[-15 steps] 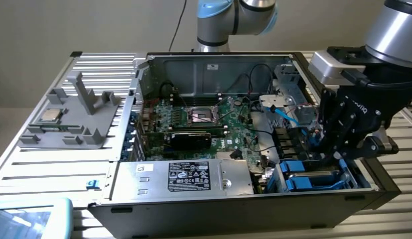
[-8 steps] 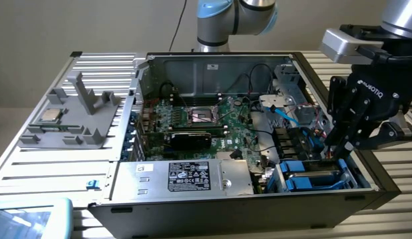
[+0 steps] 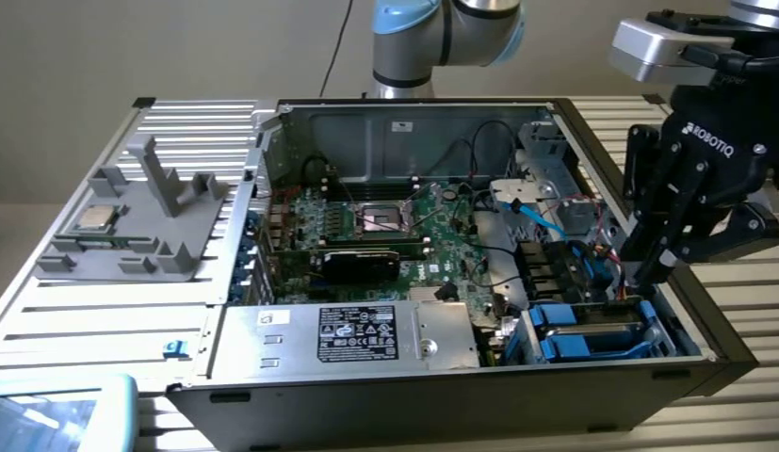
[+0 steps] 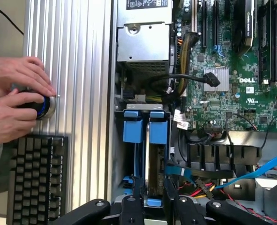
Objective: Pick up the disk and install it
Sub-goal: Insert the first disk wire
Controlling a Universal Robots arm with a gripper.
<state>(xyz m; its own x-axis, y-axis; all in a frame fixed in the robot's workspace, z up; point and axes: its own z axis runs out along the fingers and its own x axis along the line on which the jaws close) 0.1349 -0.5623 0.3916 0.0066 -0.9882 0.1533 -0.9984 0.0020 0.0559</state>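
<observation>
Ribbed aluminium table [image 3: 100, 311] carries an open black PC case [image 3: 364, 395] lying on its side. Silver-grey hard disk in blue plastic carrier [image 4: 154, 154] stands on edge in the drive bay at ext. view's right, just beside a 2nd blue carrier [image 4: 132, 126], w/ the black tool [image 4: 154, 187] part open and clear of it. Green motherboard [image 4: 232, 84] sits next to the bay; person's hands [image 4: 11, 119] rest on a round blue-ringed knob [image 4: 44, 107] near a black keyboard [image 4: 37, 178].
</observation>
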